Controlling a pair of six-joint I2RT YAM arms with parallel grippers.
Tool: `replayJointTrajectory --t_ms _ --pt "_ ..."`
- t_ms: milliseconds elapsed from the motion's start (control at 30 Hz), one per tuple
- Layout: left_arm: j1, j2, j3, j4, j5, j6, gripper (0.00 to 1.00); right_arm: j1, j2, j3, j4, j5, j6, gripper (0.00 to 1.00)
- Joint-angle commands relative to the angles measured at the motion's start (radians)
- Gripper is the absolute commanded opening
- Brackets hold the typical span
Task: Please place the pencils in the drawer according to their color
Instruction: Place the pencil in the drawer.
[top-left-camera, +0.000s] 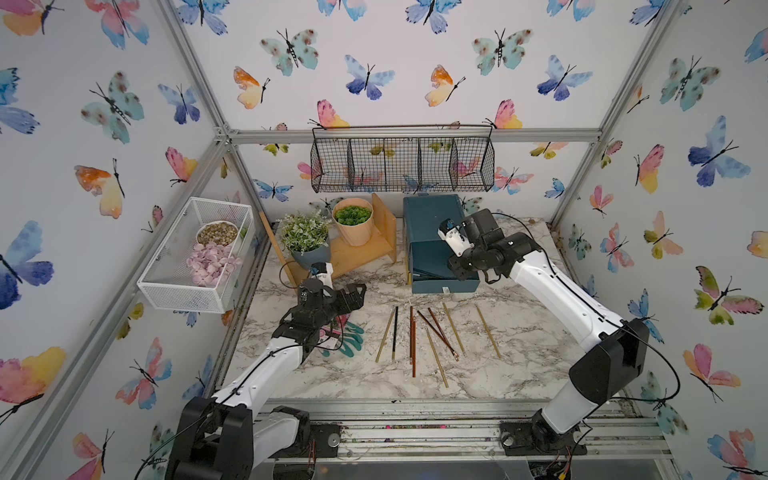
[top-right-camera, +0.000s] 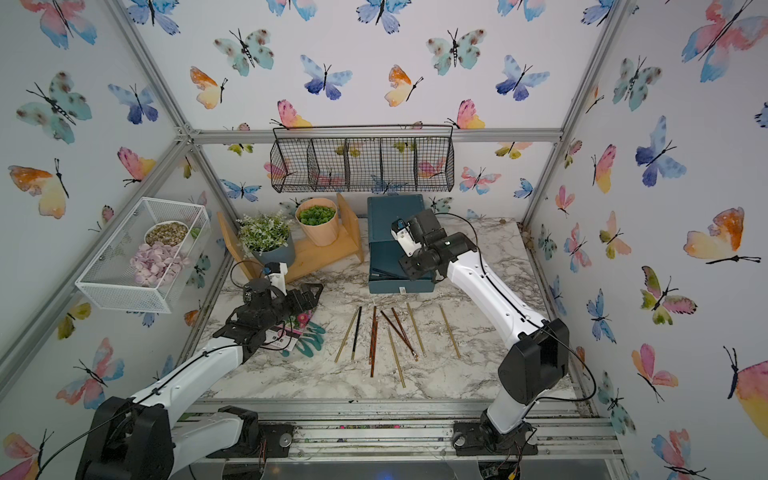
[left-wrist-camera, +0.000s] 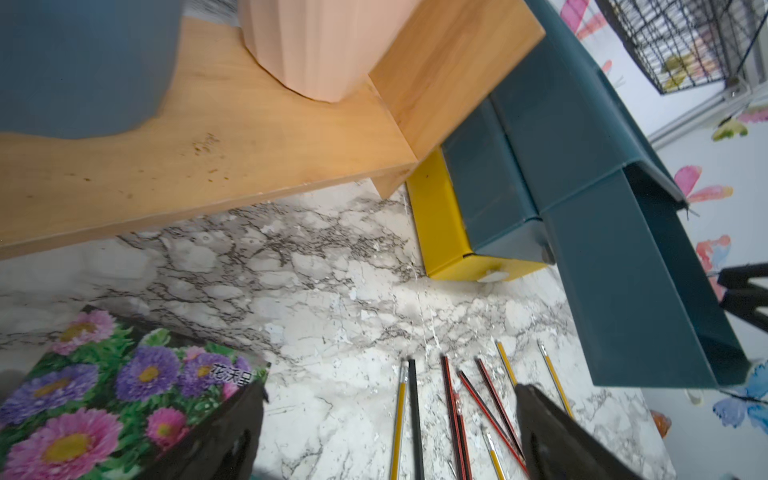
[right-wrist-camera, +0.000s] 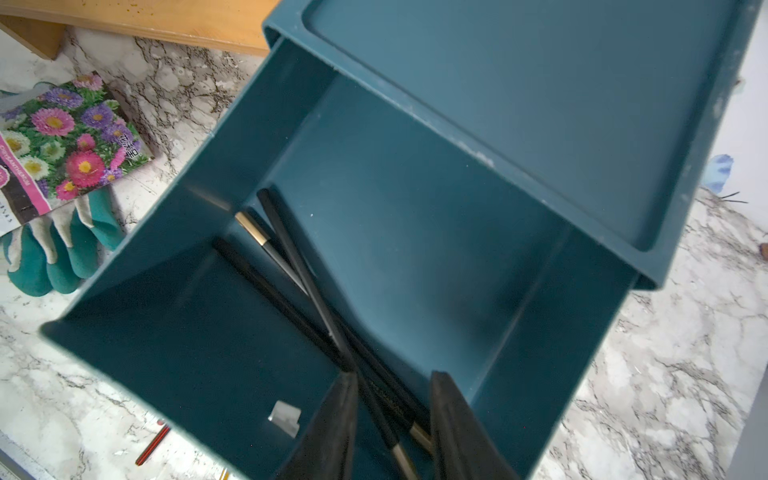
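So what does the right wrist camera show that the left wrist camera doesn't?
Only the right wrist view shows the inside of the open top drawer, with black pencils lying in it, and the teal gloves. Only the left wrist view shows the yellow bottom drawer and the peach pot. Both show the teal chest, the wooden shelf, the flower seed packet and the marble table.

Pretty clearly a robot lab test cell dressed up like a cozy home corner: a bare aluminium frame (top-left-camera: 270, 136) with butterfly wallpaper (top-left-camera: 291, 50) panels on it. Two robot arms (top-left-camera: 552, 291) sit on a metal rail (top-left-camera: 415, 432) at the edge of a marble-print tabletop (top-left-camera: 519, 365) — potted plants (top-left-camera: 305, 237) at the back.
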Motion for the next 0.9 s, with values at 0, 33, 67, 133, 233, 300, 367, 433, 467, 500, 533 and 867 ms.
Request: replayJointTrajectory --t_ms 0,33,67,133,233,300,367,433,467,500,533,867 --pt "-0.043 0.012 0.022 -0.095 -0.042 0.074 0.90 -0.001 -0.049 -0.004 0.014 -0.016 0.030 0.38" --pt "-0.054 0.014 0.021 -0.106 -0.044 0.079 0.87 -0.001 -0.057 -0.002 0.019 -0.009 0.040 0.39" --pt "-0.064 0.017 0.022 -0.116 -0.046 0.084 0.85 -0.001 -0.064 -0.003 0.021 0.001 0.047 0.41" --pt "-0.098 0.018 0.026 -0.147 -0.066 0.097 0.82 -0.001 -0.084 -0.005 0.031 0.032 0.072 0.47" --pt "-0.170 0.024 0.043 -0.202 -0.127 0.119 0.78 -0.001 -0.126 -0.022 0.058 0.087 0.113 0.55" --pt "-0.217 0.040 0.058 -0.239 -0.170 0.133 0.74 -0.001 -0.159 -0.040 0.083 0.127 0.142 0.61" --pt "-0.252 0.060 0.069 -0.264 -0.199 0.143 0.67 -0.001 -0.201 -0.070 0.117 0.178 0.176 0.68" --pt "-0.285 0.083 0.078 -0.276 -0.211 0.141 0.61 -0.001 -0.254 -0.110 0.160 0.240 0.211 0.78" --pt "-0.297 0.092 0.082 -0.282 -0.212 0.137 0.61 -0.001 -0.274 -0.127 0.176 0.264 0.224 0.81" --pt "-0.314 0.104 0.087 -0.287 -0.215 0.130 0.60 -0.001 -0.297 -0.144 0.193 0.296 0.242 0.85" --pt "-0.333 0.115 0.091 -0.291 -0.217 0.124 0.60 -0.001 -0.313 -0.158 0.205 0.320 0.253 0.91" --pt "-0.489 0.280 0.179 -0.415 -0.280 0.039 0.54 -0.001 -0.421 -0.271 0.304 0.502 0.317 0.99"
